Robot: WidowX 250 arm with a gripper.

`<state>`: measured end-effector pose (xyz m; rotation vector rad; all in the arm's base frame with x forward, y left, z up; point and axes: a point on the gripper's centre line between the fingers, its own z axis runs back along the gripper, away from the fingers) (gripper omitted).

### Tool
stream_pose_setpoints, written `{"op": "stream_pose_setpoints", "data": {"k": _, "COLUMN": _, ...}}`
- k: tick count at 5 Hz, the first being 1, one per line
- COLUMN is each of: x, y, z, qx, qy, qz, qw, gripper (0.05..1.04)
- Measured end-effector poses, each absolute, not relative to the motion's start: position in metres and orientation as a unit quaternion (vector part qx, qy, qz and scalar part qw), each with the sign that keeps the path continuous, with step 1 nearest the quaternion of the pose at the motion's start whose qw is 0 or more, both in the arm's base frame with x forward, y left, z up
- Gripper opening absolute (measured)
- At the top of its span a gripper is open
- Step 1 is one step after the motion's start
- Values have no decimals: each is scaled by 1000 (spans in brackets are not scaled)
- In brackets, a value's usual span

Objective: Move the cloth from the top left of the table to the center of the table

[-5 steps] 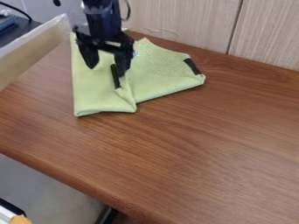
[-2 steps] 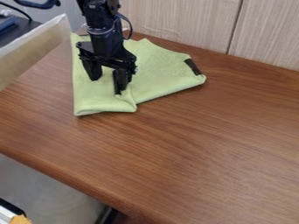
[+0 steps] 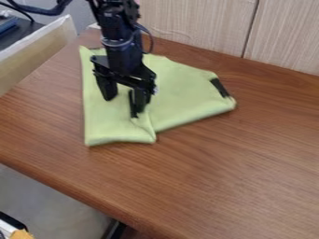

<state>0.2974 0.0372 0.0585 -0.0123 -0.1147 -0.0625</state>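
Camera view, and here is the black two-finger end effector, hanging down at a slant over the left part of the pale green, soft fabric cloth. Its two fingers stand apart, open, with the tips down at the fabric; whether they press on it, I can't tell. Above them, the black robot arm comes in from the top edge, left of the middle, a dark cable looping beside it.

Over to the cloth: it lies in the upper left part of the brown, wood-grained surface, its near edge and right corner reaching toward the middle. A fold runs from by the fingertips to the near edge, and a dark rectangular patch sits close to that right corner.

Round the edges now! Pale wood-grained panels stand behind the surface, a dark upright seam between them. Along the upper left runs a tan board with a whitish top edge, and down in the lower left corner, there's a small orange item.
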Motion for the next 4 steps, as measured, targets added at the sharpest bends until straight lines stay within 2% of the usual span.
{"op": "stream_pose_setpoints", "data": {"k": 2, "x": 254, "y": 4, "z": 65, "qx": -13, "qy": -41, "qz": -92, "qw": 995, "gripper": 1000}}
{"op": "stream_pose_setpoints", "data": {"k": 4, "x": 243, "y": -3, "z": 60, "qx": -15, "qy": -30, "qz": -108, "qw": 994, "gripper": 1000}}
